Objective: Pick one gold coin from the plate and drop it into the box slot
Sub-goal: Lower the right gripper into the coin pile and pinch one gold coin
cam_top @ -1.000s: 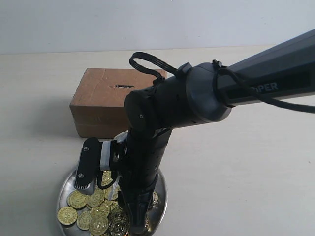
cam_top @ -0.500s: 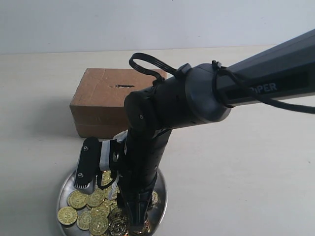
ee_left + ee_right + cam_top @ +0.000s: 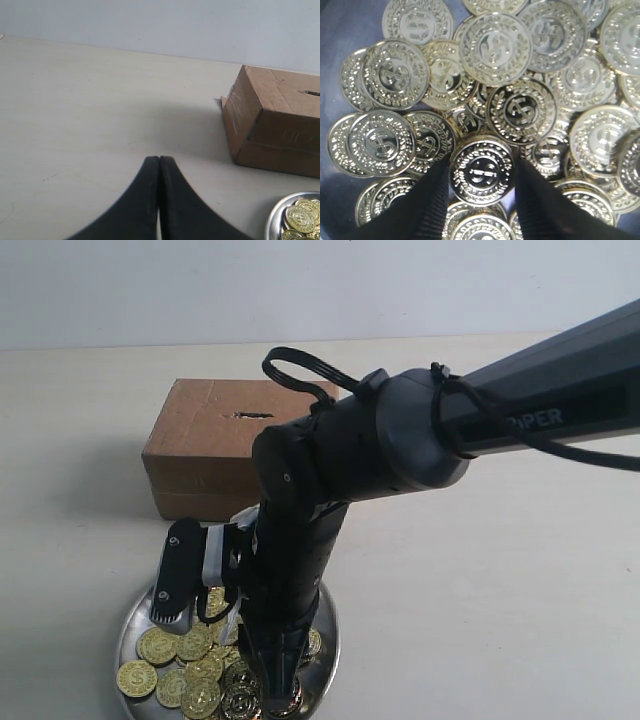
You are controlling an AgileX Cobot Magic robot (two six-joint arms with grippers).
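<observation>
The shiny silver plate (image 3: 125, 635) sits at the front left with several gold coins (image 3: 190, 660) piled in it. My right gripper (image 3: 272, 702) reaches down into the pile. In the right wrist view its two black fingers (image 3: 432, 200) sit at both edges of one gold coin (image 3: 481, 165), and the right gripper (image 3: 481, 172) is closing on it. The brown cardboard box (image 3: 215, 445) stands behind the plate, its dark slot (image 3: 252, 415) on top. My left gripper (image 3: 159, 159) is shut on nothing, hovering over bare table left of the box (image 3: 280, 120).
The right arm's thick black forearm (image 3: 520, 410) crosses the scene from the right and hides part of the box and plate. The plate's rim (image 3: 274, 220) shows at a corner of the left wrist view. A pale wall runs behind the table.
The right gripper has stayed down in the coin pile with only a slight shift. The box and plate have not moved.
</observation>
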